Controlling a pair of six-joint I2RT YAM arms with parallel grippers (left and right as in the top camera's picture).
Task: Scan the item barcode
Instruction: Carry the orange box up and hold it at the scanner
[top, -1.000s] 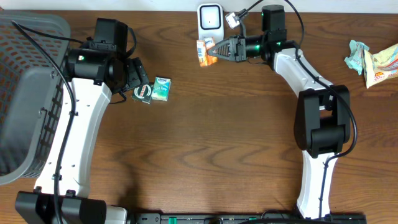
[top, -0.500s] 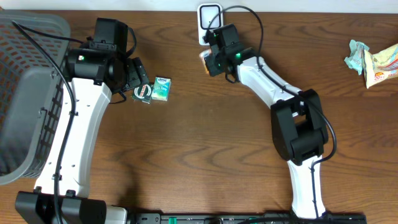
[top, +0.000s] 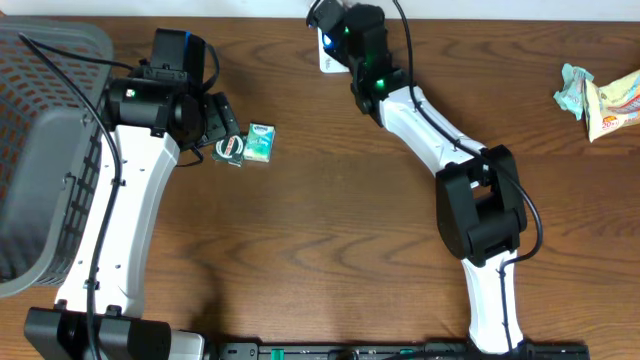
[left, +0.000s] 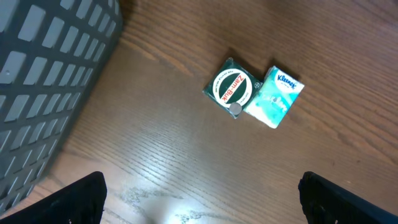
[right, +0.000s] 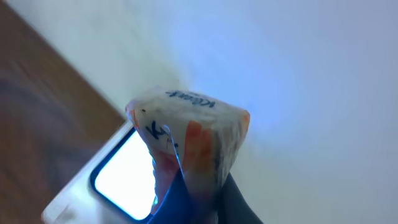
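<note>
Up at the far edge of the worktop (top: 330, 230), the right arm (top: 430, 120) stretches toward the white scanner (top: 327, 62), and the right jaws are clenched on a small tissue packet (right: 193, 134). Seen from the right wrist, the packet is white and orange with Kleenex lettering along its upper edge. It is pinched at its lower end and sits in the air just above the scanner's bright window (right: 121, 180). A bluish glow washes over the packet and the pale background. From overhead the packet is hidden under the wrist, where a blue light shows.

On the other side, the left arm (top: 130, 190) holds the left jaws released and spread wide, with the 2 dark fingertips (left: 78, 199) at the lower corners of its wrist view. They hang over 2 small items lying on the worktop and touching each other: a green Zam-Buk box (left: 231, 87) and a teal Kleenex pack (left: 275, 96). A grey basket (top: 40, 150) stands at the left edge, well apart from the scanner. Some snack wrappers (top: 605, 100) lie at the far right.
</note>
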